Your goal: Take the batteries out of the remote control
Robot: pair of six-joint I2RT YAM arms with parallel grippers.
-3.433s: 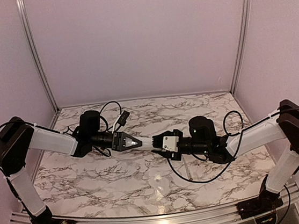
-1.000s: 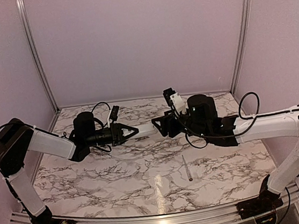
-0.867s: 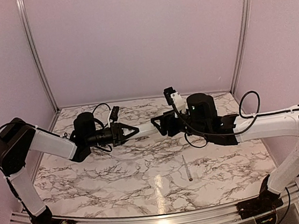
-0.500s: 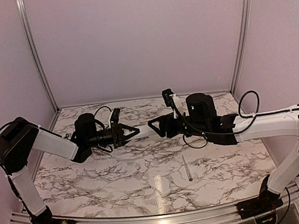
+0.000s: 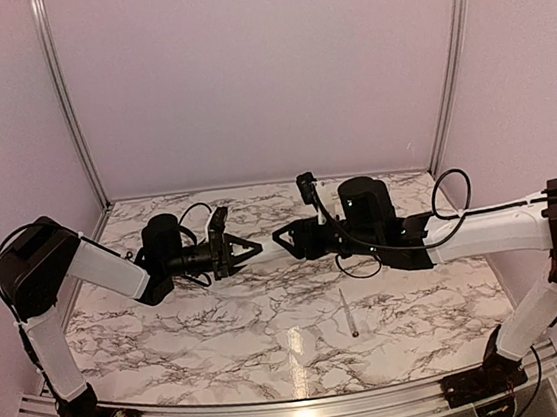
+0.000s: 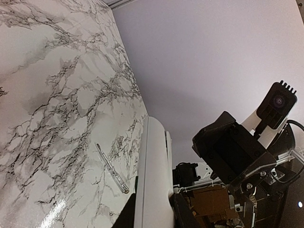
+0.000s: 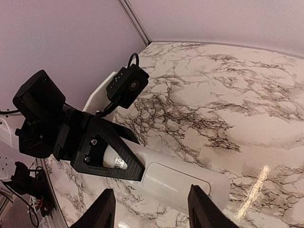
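The remote control hangs level above the desk, toward the back and near the middle, clamped at its left end in the left pincer. Its free end points right at the right pincer, which faces it with fingers spread to either side. A thin stick lies flat on the desk, right of the remote control and nearer the front edge, well apart from both pincers

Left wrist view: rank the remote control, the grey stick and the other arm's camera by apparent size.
1. remote control, nearest the lens and cut off by the frame edge.
2. camera, bulkier than the stick.
3. grey stick, about as long but far thinner.
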